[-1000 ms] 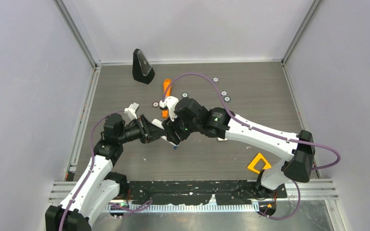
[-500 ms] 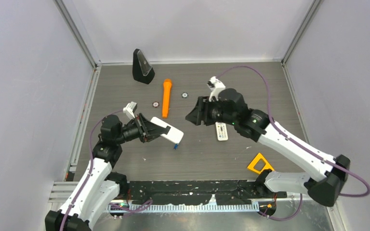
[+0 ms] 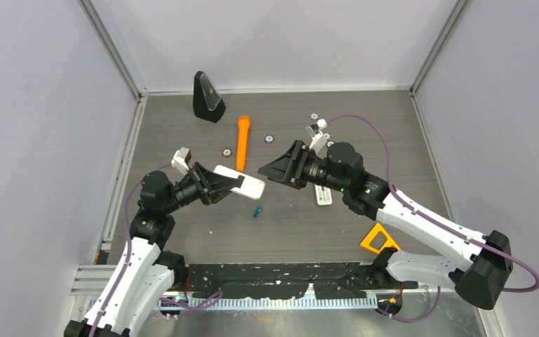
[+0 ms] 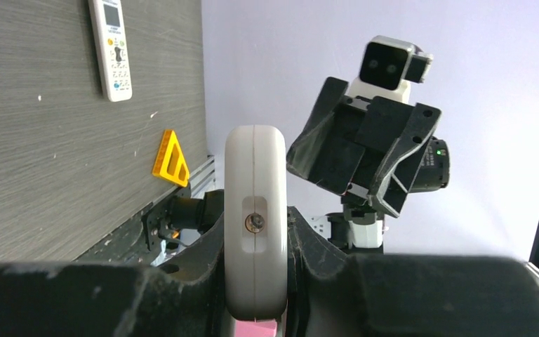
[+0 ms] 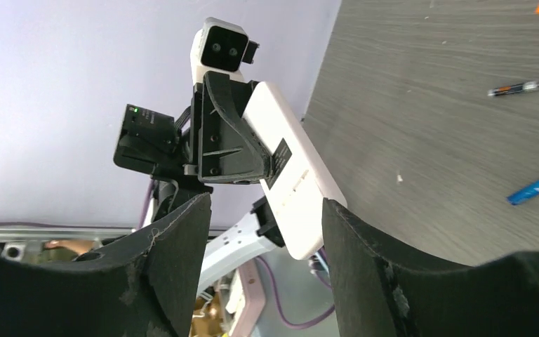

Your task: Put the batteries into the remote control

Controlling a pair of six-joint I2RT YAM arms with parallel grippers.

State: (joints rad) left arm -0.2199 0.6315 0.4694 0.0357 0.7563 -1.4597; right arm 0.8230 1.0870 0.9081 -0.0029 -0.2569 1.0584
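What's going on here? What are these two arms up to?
The left gripper is clamped on a white remote, holding it up off the table. The right gripper faces the remote's free end with its jaws open and empty. A blue battery and a dark battery lie loose on the table, neither picked up yet. A second remote lies by the right arm.

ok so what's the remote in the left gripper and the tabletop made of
Remote: looks like moulded plastic, white, smooth with a soft sheen and rounded edges.
Tabletop: grey, matte, streaked with a wood-like grain; probably laminate rather than real wood, though the pictures cannot settle that.
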